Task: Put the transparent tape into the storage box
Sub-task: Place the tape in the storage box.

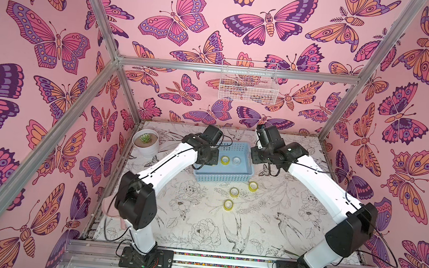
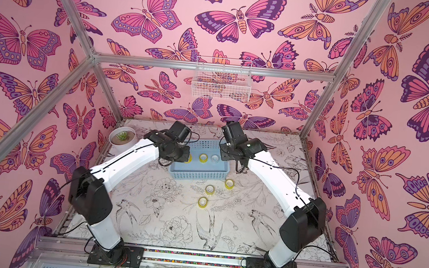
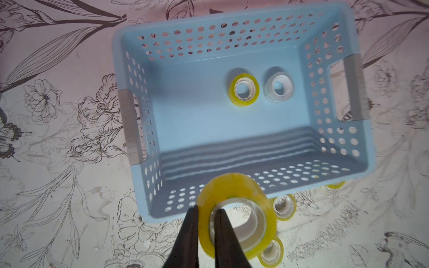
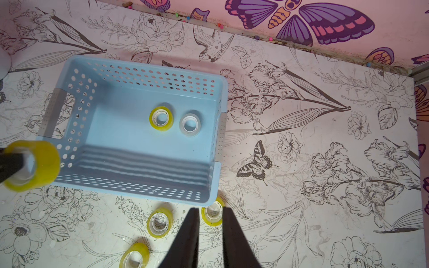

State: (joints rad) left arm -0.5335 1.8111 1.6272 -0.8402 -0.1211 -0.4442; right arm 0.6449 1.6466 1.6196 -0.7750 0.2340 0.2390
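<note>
Left end effector (image 3: 207, 210): pinching a yellow tape roll (image 3: 234, 192) above the basket's (image 3: 197, 111) near-left corner.
Right end effector (image 4: 210, 209): narrow, empty.
Next: we should carry it inward over bare floor, then release.

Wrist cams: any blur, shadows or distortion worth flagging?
Left wrist: the held yellow roll is soft, very near the lens; the storage box edges bow outward, and a striped shadow falls on its floor. Right wrist: same stripes; the right gripper fingers are dark and blurry.
</note>
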